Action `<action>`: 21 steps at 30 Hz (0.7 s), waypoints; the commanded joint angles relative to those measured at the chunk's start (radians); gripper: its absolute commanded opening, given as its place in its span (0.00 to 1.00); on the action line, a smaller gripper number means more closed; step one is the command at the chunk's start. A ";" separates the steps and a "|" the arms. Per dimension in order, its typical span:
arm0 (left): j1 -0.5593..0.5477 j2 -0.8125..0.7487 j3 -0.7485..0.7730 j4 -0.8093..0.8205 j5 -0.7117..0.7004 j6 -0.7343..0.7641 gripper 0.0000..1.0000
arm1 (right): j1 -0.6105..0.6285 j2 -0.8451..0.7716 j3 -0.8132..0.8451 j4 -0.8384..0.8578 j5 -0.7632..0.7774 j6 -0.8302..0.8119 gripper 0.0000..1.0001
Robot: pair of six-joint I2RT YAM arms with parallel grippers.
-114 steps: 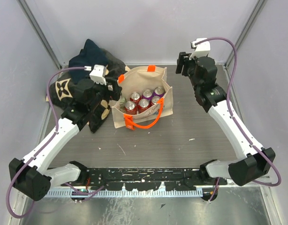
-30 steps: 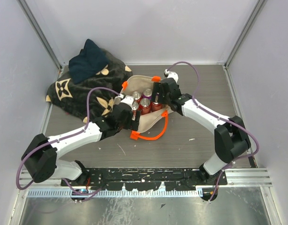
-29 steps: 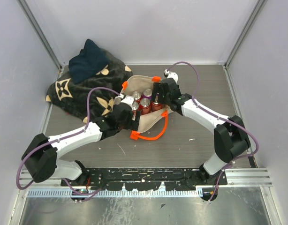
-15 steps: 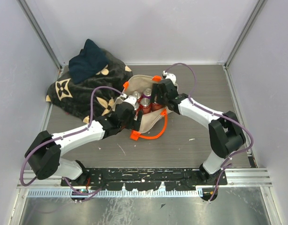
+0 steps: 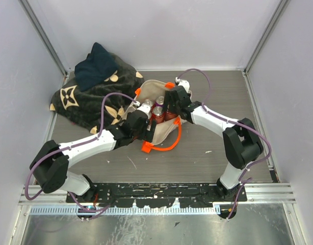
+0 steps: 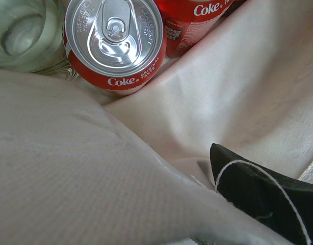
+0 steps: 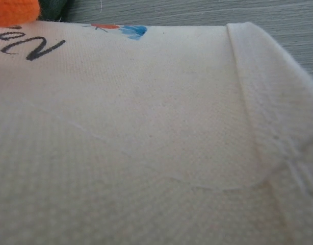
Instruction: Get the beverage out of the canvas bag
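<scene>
The cream canvas bag (image 5: pixel 164 131) with orange handles (image 5: pixel 164 147) stands mid-table, its near wall slumped. Several soda cans (image 5: pixel 157 110) stand inside. My left gripper (image 5: pixel 145 117) is at the bag's near-left rim; my right gripper (image 5: pixel 170 109) is at its far-right rim. In the left wrist view a red Coke can (image 6: pixel 114 43) stands upright beside another red can (image 6: pixel 197 18) and a clear container (image 6: pixel 21 30). One black finger (image 6: pixel 263 199) shows inside the bag; a canvas fold (image 6: pixel 70 168) hides the other. The right wrist view shows mostly canvas (image 7: pixel 146 143); its fingers are hidden.
A dark patterned blanket (image 5: pixel 82 102) with a navy cloth (image 5: pixel 95 66) on it lies at the back left, close to the bag. Grey walls enclose the table on three sides. An orange tab (image 7: pixel 14 13) and a strip of table (image 7: pixel 223 10) show past the bag.
Both arms came in from the sides onto the bag, which slumped. In the last second both my grippers shifted slightly.
</scene>
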 commanded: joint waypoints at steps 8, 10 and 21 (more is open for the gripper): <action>0.009 0.015 0.007 -0.041 -0.057 0.035 0.98 | -0.017 0.105 -0.053 -0.234 0.057 -0.023 0.81; 0.009 0.014 0.008 -0.040 -0.055 0.035 0.98 | -0.017 0.112 -0.059 -0.239 0.055 -0.022 0.81; 0.009 0.020 0.024 -0.031 -0.047 0.058 0.98 | -0.011 0.111 -0.082 -0.243 0.036 -0.039 0.01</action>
